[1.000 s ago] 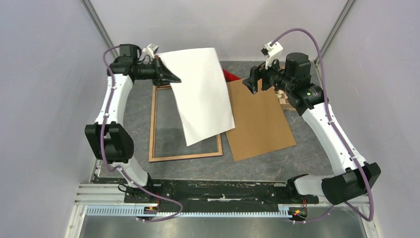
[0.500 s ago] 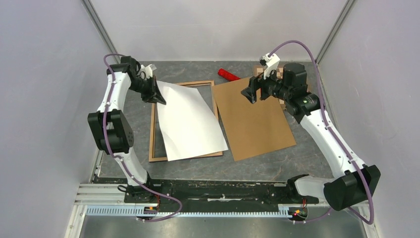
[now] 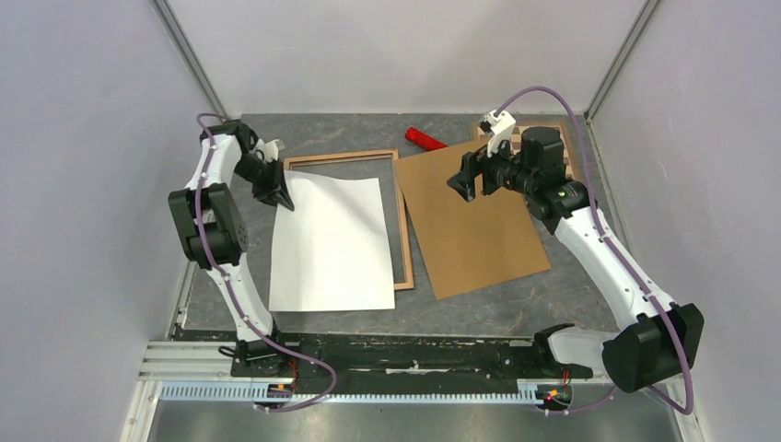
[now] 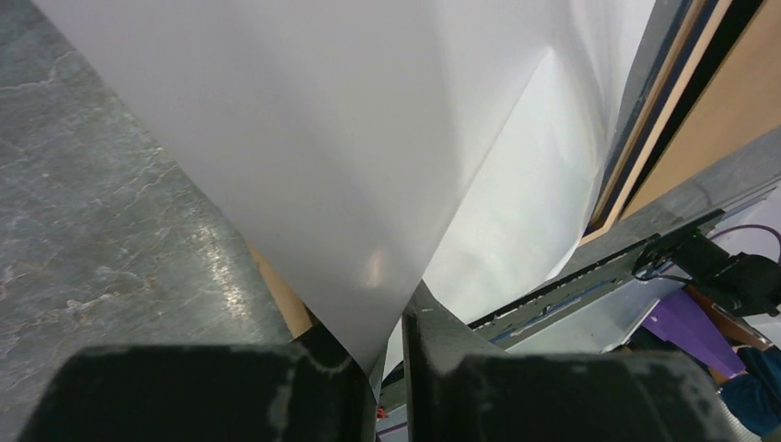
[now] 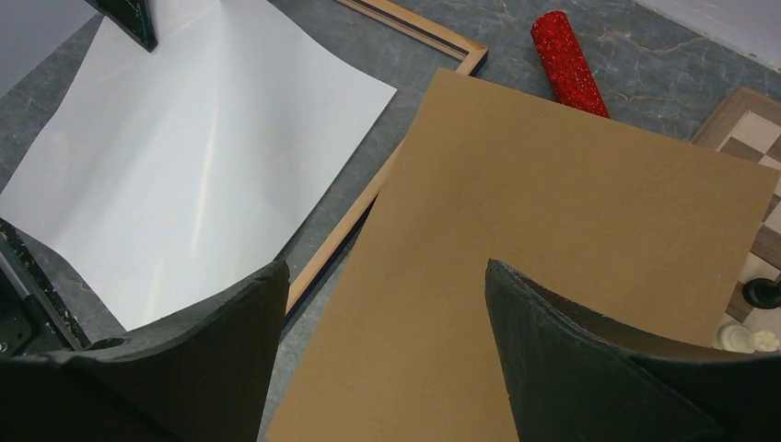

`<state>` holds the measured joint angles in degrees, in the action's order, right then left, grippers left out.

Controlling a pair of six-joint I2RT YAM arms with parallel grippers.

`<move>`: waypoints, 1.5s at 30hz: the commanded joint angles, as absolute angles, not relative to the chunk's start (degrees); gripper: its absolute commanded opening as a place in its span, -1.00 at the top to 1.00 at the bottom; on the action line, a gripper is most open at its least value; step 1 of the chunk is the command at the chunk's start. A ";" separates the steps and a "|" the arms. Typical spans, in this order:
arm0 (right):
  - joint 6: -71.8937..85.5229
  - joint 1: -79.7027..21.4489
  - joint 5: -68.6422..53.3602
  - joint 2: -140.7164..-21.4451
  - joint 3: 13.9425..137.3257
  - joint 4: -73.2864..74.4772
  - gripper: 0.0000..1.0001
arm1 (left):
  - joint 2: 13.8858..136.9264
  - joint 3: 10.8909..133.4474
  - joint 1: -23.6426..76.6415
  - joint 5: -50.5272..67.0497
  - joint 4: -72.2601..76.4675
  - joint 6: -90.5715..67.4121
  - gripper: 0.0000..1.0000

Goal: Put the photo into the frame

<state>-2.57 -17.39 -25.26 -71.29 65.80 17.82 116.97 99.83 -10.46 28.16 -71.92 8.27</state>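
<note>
The photo (image 3: 330,244) lies white side up across the near left part of the frame (image 3: 400,221), overhanging its left rail and near end. The frame's light wood face is up. My left gripper (image 3: 279,195) is shut on the photo's far left corner, low at the frame's left rail. In the left wrist view the white sheet (image 4: 368,147) runs down between the closed fingers (image 4: 433,350). My right gripper (image 3: 465,180) is open and empty, hovering above the brown fibreboard panel (image 3: 474,221). In the right wrist view the photo (image 5: 203,166) and the frame corner (image 5: 460,51) show.
The brown fibreboard panel (image 5: 553,230) lies right of the frame, overlapping its right rail. A red glittery cylinder (image 3: 425,139) lies at the back. A chessboard (image 3: 564,152) with small pieces sits at the back right, partly under the right arm.
My left gripper has come down and toward the near left with the photo. The sheet went from hanging in the air to lying nearly flat over the frame. The right gripper has sunk slightly.
</note>
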 commanded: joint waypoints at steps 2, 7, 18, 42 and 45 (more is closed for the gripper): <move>-2.11 -17.31 -26.20 -69.88 65.66 15.36 -0.61 | 117.27 100.22 -11.58 25.22 -71.41 11.26 0.58; -2.20 -17.32 -26.02 -69.54 65.41 15.47 -0.61 | 118.99 100.44 -12.60 26.98 -70.46 8.20 0.41; -2.29 -17.31 -25.98 -69.43 65.37 15.53 -0.61 | 125.96 100.73 -16.31 33.45 -69.87 5.12 0.20; -2.29 -17.31 -25.70 -69.61 65.40 15.56 -0.61 | 128.92 98.29 -18.10 37.30 -69.18 4.32 0.04; -2.29 -17.31 -25.68 -69.61 65.45 15.59 -0.61 | 128.97 97.67 -18.30 38.04 -68.99 3.80 0.04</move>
